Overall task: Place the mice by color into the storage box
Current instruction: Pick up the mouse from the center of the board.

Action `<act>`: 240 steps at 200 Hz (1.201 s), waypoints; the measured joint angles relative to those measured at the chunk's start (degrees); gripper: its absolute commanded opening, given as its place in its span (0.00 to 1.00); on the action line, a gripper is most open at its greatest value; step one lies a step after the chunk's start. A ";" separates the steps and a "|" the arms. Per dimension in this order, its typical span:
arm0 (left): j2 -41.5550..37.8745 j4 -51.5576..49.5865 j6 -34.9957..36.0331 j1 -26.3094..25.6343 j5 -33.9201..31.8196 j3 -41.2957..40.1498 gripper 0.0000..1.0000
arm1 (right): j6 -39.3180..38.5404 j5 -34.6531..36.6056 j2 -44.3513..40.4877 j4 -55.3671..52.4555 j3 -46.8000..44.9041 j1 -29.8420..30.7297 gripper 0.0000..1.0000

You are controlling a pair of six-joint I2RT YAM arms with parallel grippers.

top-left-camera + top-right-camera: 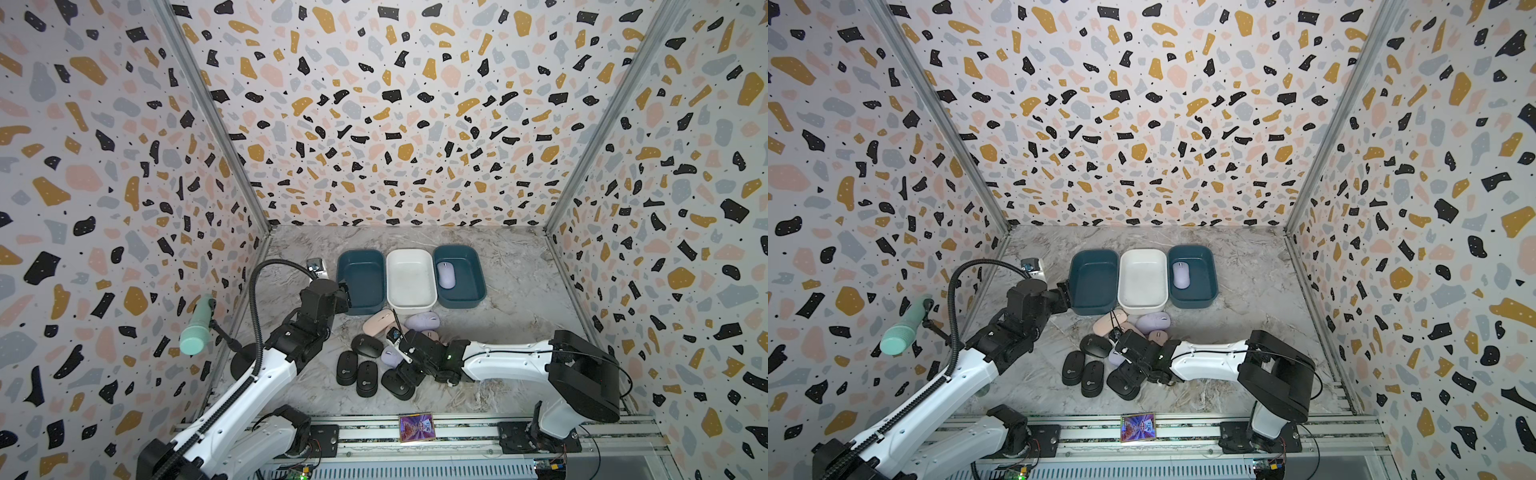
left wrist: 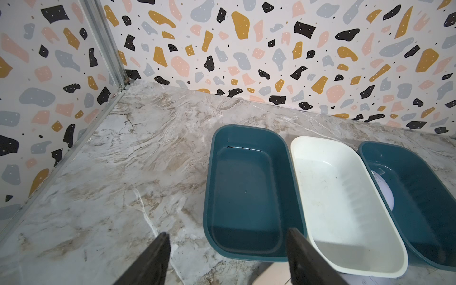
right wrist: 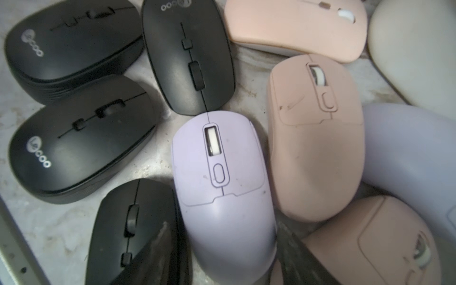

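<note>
Both top views: even, diffuse light, apparently from overhead, with only short, soft shadows beneath the right arm (image 1: pixel 511 357) on the marble tabletop (image 1: pixel 519 291); the patterned walls (image 1: pixel 395 124) splay and stretch toward the frame edges. Left wrist view: bright and crisp, a mild sheen on the white bin (image 2: pixel 345 197), the fingers (image 2: pixel 153 261) of the left gripper (image 2: pixel 228 234) dark and defocused. Right wrist view: sharpest on the lilac mouse (image 3: pixel 222 185), softening toward the margins, where a black mouse (image 3: pixel 74 49) blurs slightly.

Three bins (image 1: pixel 411 254) sit side by side behind heaped mice (image 1: pixel 367 345), one mouse (image 1: pixel 446 274) lying inside the rightmost bin (image 1: pixel 467 286).
</note>
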 measured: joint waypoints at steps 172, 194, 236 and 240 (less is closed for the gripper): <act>0.09 0.02 0.00 0.00 -0.04 0.00 0.73 | -0.98 -2.75 3.87 1.03 2.78 -2.43 0.68; 0.17 0.07 0.00 0.02 -0.04 0.00 0.73 | -1.01 -2.97 4.48 1.07 3.30 -2.51 0.68; 0.46 0.22 0.00 0.00 -0.09 0.00 0.73 | -1.01 -3.50 4.87 1.42 3.50 -2.73 0.68; 0.46 0.22 0.00 0.00 -0.11 0.00 0.73 | -1.01 -3.56 4.92 1.40 3.54 -2.78 0.68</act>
